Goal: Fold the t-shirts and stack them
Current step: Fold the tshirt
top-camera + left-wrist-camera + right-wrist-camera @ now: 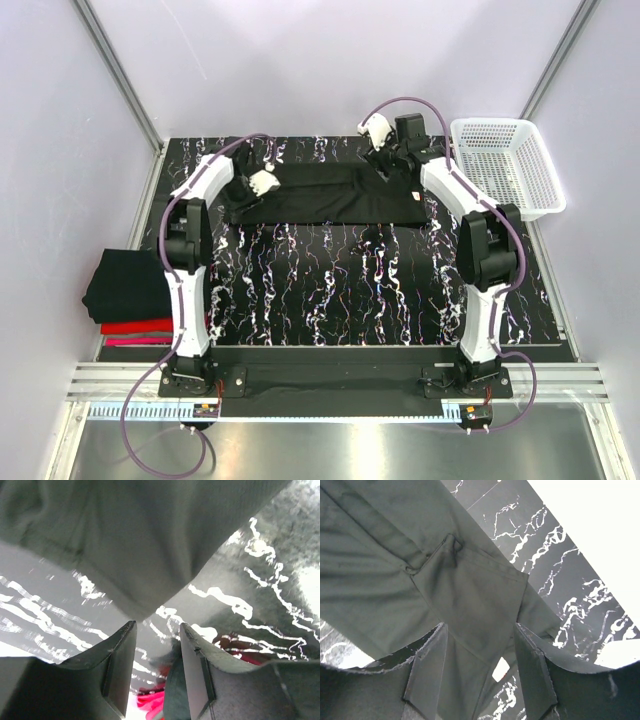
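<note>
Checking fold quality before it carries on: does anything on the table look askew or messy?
Yes. The black t-shirt lies as a long strip, but its left end is bunched and crooked beside the left gripper. The folded stack sticks out past the left edge of the table.

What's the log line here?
shirt: black t-shirt in long strip on table | left pincer: open, at its left end | right pincer: open, over right end | folded stack: black, red, pink, far left

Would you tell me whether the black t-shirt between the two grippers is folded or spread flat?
Partly folded: the black t-shirt lies as a long narrow band, a sleeve turned in over its body.
</note>
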